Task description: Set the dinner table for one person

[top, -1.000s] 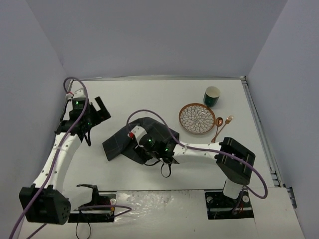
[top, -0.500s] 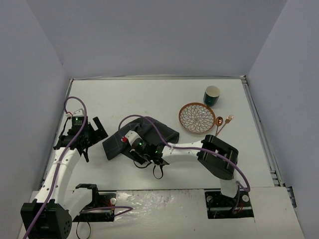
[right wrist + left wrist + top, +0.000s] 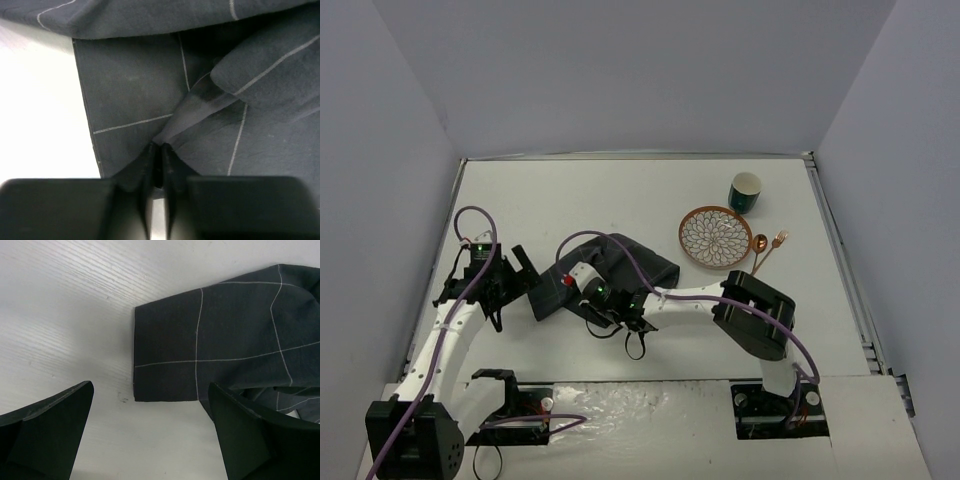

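Now: right tool (image 3: pixel 157 150) seen pinched together on raised fold of checked mat (image 3: pixel 645 265), near middle of desk (image 3: pixel 620 195). Left tool (image 3: pixel 150 390) held wide apart, mat's free left corner just ahead of it, long axis left-to-right. Left arm judged nearer that corner.

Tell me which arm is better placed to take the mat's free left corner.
Left. The left gripper, open, points straight at that corner of the checked mat. The right gripper is shut on a fold of it.

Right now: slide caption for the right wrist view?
Right hand pinches a fold of the dark checked mat, white table showing at left.
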{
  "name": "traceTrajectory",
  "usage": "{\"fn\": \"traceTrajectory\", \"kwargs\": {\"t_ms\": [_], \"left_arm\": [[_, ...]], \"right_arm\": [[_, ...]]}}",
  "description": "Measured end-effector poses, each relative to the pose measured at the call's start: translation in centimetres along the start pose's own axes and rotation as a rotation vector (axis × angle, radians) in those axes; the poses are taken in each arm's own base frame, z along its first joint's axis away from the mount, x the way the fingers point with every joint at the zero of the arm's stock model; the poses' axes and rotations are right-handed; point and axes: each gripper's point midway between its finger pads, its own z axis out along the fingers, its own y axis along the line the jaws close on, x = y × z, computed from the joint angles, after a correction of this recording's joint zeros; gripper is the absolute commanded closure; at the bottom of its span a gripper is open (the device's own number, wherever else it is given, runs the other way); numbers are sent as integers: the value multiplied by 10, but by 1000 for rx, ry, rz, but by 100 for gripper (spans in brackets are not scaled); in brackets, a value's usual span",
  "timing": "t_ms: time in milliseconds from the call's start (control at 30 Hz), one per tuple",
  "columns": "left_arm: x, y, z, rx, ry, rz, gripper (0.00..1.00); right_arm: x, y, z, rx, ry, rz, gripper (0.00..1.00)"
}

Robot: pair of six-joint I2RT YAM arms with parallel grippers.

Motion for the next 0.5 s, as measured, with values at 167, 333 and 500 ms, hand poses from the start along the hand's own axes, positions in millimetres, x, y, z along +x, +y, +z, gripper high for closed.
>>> {"fn": "traceTrajectory", "kwargs": {"t_ms": [167, 333, 500], "left_arm": [[26, 2, 18, 15, 74, -68, 4], [51, 5, 32, 9, 142, -131, 4], [50, -2, 35, 29, 134, -177, 4]], "right_arm": [[0, -1, 0, 4, 0, 0, 100], [-6, -3, -8, 5, -8, 3, 100], [-27, -7, -25, 5, -64, 19, 100]]}}
